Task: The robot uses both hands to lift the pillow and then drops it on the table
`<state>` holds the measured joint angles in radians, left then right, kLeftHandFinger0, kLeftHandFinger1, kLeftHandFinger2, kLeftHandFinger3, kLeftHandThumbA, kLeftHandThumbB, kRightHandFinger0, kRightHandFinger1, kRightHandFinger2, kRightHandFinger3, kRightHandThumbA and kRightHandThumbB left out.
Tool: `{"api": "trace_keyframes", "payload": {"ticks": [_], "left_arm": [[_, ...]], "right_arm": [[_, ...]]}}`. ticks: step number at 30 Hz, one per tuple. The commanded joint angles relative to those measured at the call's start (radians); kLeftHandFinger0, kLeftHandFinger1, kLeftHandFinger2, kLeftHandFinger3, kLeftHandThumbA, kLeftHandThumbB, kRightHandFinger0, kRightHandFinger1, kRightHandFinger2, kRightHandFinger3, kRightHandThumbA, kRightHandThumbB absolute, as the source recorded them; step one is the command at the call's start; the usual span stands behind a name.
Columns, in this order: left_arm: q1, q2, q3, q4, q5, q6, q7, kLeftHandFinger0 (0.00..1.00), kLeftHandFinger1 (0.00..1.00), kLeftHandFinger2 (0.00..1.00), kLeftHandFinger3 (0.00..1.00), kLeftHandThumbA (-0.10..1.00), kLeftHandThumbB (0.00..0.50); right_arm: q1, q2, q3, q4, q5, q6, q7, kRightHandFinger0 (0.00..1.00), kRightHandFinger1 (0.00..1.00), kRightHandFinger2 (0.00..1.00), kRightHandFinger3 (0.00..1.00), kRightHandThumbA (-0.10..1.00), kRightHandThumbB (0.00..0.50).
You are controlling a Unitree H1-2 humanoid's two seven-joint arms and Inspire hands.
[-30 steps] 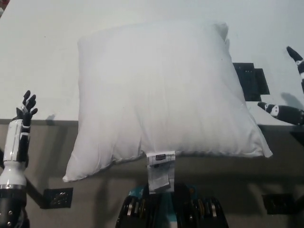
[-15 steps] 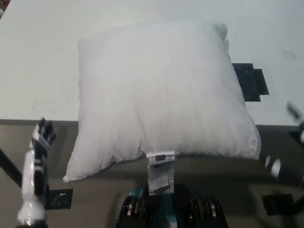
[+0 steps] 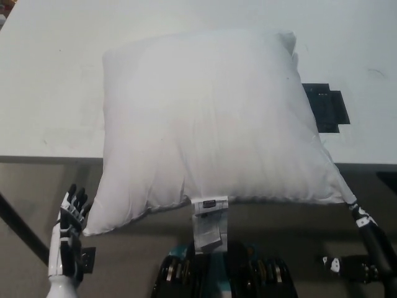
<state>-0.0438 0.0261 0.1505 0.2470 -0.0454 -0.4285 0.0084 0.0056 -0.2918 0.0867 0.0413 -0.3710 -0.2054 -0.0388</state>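
It looks like a lab or test room rather than a home. A plain white table [image 3: 49, 93] carries a black patch [image 3: 325, 108] fixed to its top, and the bare brownish floor [image 3: 124, 261] has a similar black marker [image 3: 87, 259].

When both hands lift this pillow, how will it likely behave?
The pillow is probably light and soft: it looks puffy. It likely sags between the left hand and right hand: its near corners already droop over the table edge.
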Motion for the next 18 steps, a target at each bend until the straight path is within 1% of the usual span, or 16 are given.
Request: {"api": "trace_keyframes", "payload": {"ticks": [1, 2, 4, 5, 9, 10, 12, 13, 14, 15, 18], "left_arm": [[-0.031, 0.020, -0.026, -0.010, 0.065, -0.041, 0.034, 1.00, 1.00, 1.00, 1.00, 1.00, 0.091], [-0.032, 0.023, -0.033, -0.009, 0.070, -0.041, 0.039, 1.00, 1.00, 1.00, 1.00, 1.00, 0.096], [-0.031, 0.027, -0.043, -0.007, 0.074, -0.041, 0.047, 1.00, 1.00, 1.00, 1.00, 1.00, 0.091], [-0.030, 0.028, -0.047, -0.005, 0.076, -0.041, 0.051, 1.00, 1.00, 1.00, 1.00, 1.00, 0.102], [-0.022, 0.024, -0.055, -0.007, 0.072, -0.041, 0.061, 1.00, 1.00, 1.00, 1.00, 1.00, 0.116], [-0.019, 0.023, -0.056, -0.007, 0.072, -0.041, 0.064, 1.00, 1.00, 1.00, 1.00, 1.00, 0.110], [-0.017, 0.024, -0.058, -0.005, 0.074, -0.041, 0.071, 1.00, 1.00, 1.00, 1.00, 1.00, 0.109], [-0.016, 0.029, -0.067, -0.004, 0.084, -0.041, 0.081, 1.00, 1.00, 1.00, 1.00, 1.00, 0.078], [-0.017, 0.030, -0.069, -0.004, 0.084, -0.041, 0.084, 1.00, 1.00, 1.00, 1.00, 1.00, 0.075], [-0.020, 0.032, -0.071, -0.001, 0.087, -0.041, 0.090, 1.00, 1.00, 1.00, 1.00, 1.00, 0.090], [-0.031, 0.036, -0.076, 0.004, 0.092, -0.041, 0.104, 1.00, 1.00, 1.00, 1.00, 1.00, 0.095]], "right_arm": [[-0.032, -0.015, -0.004, 0.009, 0.008, -0.094, -0.013, 1.00, 1.00, 1.00, 1.00, 1.00, 0.163], [-0.032, -0.014, -0.006, 0.012, 0.011, -0.097, -0.012, 1.00, 1.00, 1.00, 1.00, 1.00, 0.153], [-0.031, -0.014, -0.007, 0.011, 0.017, -0.101, -0.008, 1.00, 1.00, 1.00, 1.00, 1.00, 0.150], [-0.030, -0.014, -0.008, 0.010, 0.019, -0.098, -0.004, 1.00, 1.00, 1.00, 1.00, 1.00, 0.139], [-0.028, -0.017, -0.010, 0.010, 0.021, -0.100, 0.000, 1.00, 1.00, 1.00, 1.00, 1.00, 0.136], [-0.026, -0.018, -0.009, 0.001, 0.018, -0.084, 0.005, 1.00, 1.00, 1.00, 1.00, 1.00, 0.144], [-0.030, -0.019, -0.008, 0.006, 0.019, -0.090, 0.007, 1.00, 1.00, 1.00, 1.00, 1.00, 0.136], [-0.031, -0.021, -0.008, 0.003, 0.016, -0.088, 0.008, 1.00, 1.00, 1.00, 1.00, 1.00, 0.135], [-0.032, -0.021, -0.009, 0.002, 0.017, -0.091, 0.007, 1.00, 1.00, 1.00, 1.00, 1.00, 0.133], [-0.035, -0.020, -0.010, 0.002, 0.031, -0.093, 0.013, 1.00, 1.00, 1.00, 1.00, 1.00, 0.131], [-0.046, -0.025, -0.011, 0.003, 0.040, -0.094, 0.023, 1.00, 1.00, 1.00, 1.00, 1.00, 0.125]]}}
